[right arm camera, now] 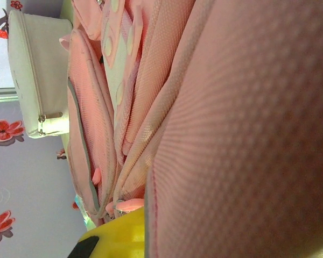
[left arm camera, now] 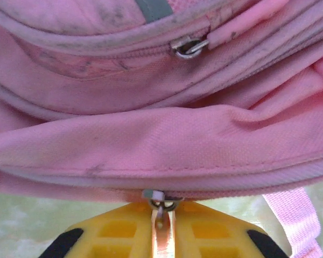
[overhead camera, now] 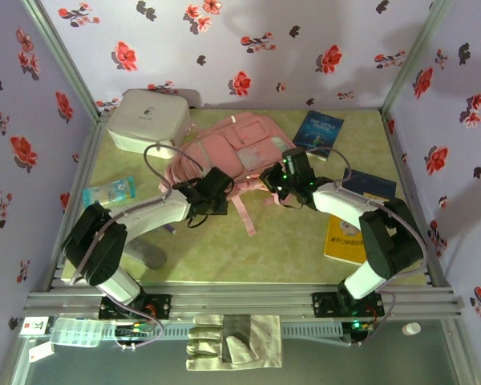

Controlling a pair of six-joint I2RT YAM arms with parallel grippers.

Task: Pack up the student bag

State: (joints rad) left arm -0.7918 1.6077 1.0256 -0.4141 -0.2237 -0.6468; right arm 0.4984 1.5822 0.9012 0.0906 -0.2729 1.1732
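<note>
Two arms in on the student bag (overhead camera: 232,152), flat mid-table, long axis left to right. Nearer to the zip pull (left arm camera: 161,206): left gripper (overhead camera: 215,192), fingers almost together with the pull in the slit; pinched or loose, cannot tell. Opposite, right gripper (overhead camera: 282,186) closed on a bag fold. Seam crosswise to left fingers; sideways draw likely next.

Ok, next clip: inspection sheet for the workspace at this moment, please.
Surface: green mat, nothing spilled.
Job's things: student bag lying mid-table.
Clutter: white case, blue book, dark book, yellow book, blue packet, gloves on the front ledge.
Grippers: left claw slightly open around a zip pull; right claw shut against the bag's fabric.
Cables: grey loops behind each claw.
Surroundings: floral walls, metal frame.
</note>
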